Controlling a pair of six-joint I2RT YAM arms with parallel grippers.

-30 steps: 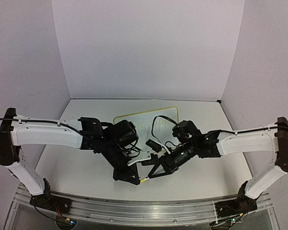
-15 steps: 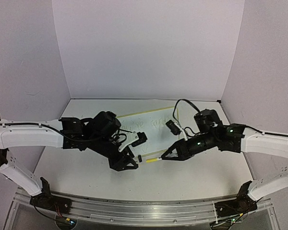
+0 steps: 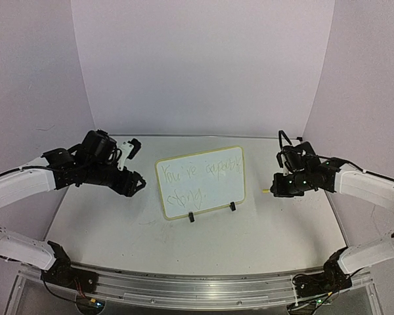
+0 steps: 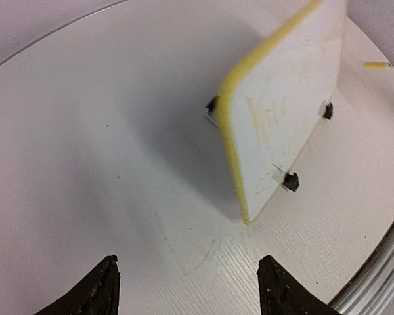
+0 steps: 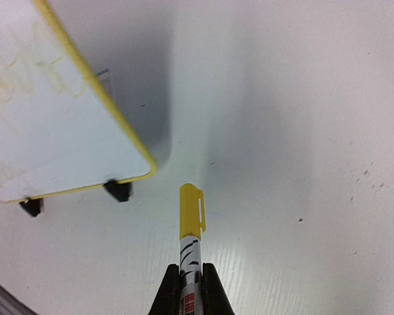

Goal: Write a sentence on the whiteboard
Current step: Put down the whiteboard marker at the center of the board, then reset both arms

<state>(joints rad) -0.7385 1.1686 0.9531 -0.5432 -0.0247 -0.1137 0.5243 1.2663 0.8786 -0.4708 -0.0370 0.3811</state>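
The whiteboard (image 3: 200, 182) stands tilted on two black clip feet (image 3: 191, 217) in the middle of the table. The sentence (image 3: 203, 176) runs across it in two faint yellow-green lines. My left gripper (image 3: 132, 184) hangs left of the board, open and holding nothing; the left wrist view shows its fingertips (image 4: 109, 270) far apart, with the whiteboard (image 4: 282, 111) beyond them. To the right of the board, my right gripper (image 3: 279, 187) is shut on a marker (image 5: 191, 216) with its yellow cap on. The capped end points toward the whiteboard (image 5: 46, 111).
The white table (image 3: 282, 243) is enclosed by pale walls at the back and on both sides. An aluminium rail (image 3: 197, 289) runs along the near edge, between the two arm bases.
Both arms have drawn apart from in front of the board, left arm going left and right arm going right. The left gripper has opened and let go of the marker. The board now shows in full.
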